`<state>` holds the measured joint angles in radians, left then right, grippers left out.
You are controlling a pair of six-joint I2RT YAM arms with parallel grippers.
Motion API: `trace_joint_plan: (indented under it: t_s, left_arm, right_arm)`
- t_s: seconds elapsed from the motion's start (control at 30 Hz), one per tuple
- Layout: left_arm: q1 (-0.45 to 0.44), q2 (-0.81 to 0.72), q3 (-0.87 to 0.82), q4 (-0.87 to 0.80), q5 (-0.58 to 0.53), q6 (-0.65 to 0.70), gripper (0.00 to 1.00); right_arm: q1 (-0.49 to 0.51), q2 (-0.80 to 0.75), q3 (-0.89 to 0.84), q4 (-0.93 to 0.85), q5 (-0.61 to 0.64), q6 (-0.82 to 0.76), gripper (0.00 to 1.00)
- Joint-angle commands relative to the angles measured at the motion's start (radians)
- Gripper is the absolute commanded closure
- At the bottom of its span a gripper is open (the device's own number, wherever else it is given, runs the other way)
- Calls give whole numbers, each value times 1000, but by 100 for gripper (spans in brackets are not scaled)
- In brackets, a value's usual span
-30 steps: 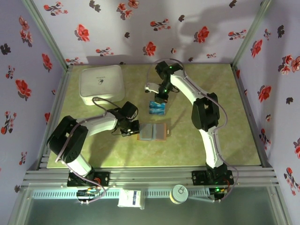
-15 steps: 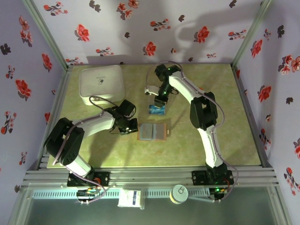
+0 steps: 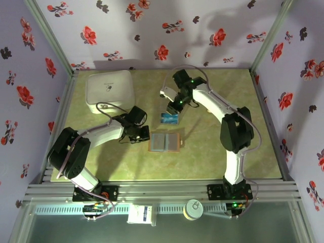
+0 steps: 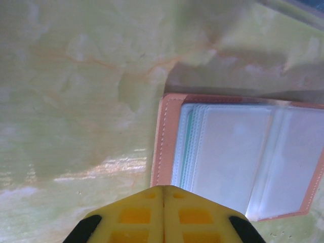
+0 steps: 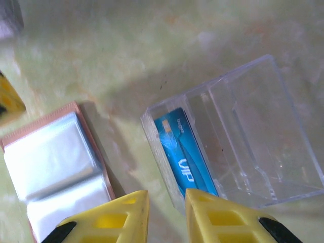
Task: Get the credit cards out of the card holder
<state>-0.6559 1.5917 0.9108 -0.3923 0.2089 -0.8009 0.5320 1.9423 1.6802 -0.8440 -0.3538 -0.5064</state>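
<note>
The card holder [image 3: 164,142] lies open on the table, brown rim up, with clear sleeves [image 4: 238,152]. A teal credit card edge [image 4: 189,144] shows in its left stack of sleeves. A blue credit card [image 5: 185,159] stands inside the clear plastic box [image 5: 243,142], also seen as blue card [image 3: 169,119] from above. My right gripper [image 5: 167,205] hangs open just above the box's near wall, with nothing between its fingers. My left gripper [image 4: 163,188] is shut and empty, its tip over the holder's left edge.
A white square box [image 3: 110,91] sits at the back left. The clear plastic box [image 3: 170,117] stands just behind the holder. Floral walls and metal rails close in the green table [image 3: 228,147], which has open room on the right.
My right gripper has opened, leaving the blue card in the clear box, and its arm swung to the right. The left gripper has shifted slightly beside the holder.
</note>
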Motion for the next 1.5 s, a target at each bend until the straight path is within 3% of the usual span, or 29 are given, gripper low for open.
trace_joint_plan:
  t_s: [0.0,0.27,0.57,0.87,1.1,1.47]
  left_arm:
    - [6,-23,-9,51,-17,-1,92]
    - [-2,-64,-59,106,-12,-30,87]
    - [-2,-119,-130,121,-9,-44,88]
    - [-2,-72,-105,134,27,-28,92]
    - [-3,-12,-59,133,35,-14,94]
    - [-2,46,-53,169,79,-20,97]
  right_arm:
    - [31,-79,-125,231,26,282,73]
    - [116,-267,-430,519,116,818,72]
    - [233,-400,-695,758,199,1170,75]
    - [249,-357,-733,688,134,1349,76]
    - [253,-286,-731,699,63,1376,73]
    - [258,-238,-707,673,54,1396,66]
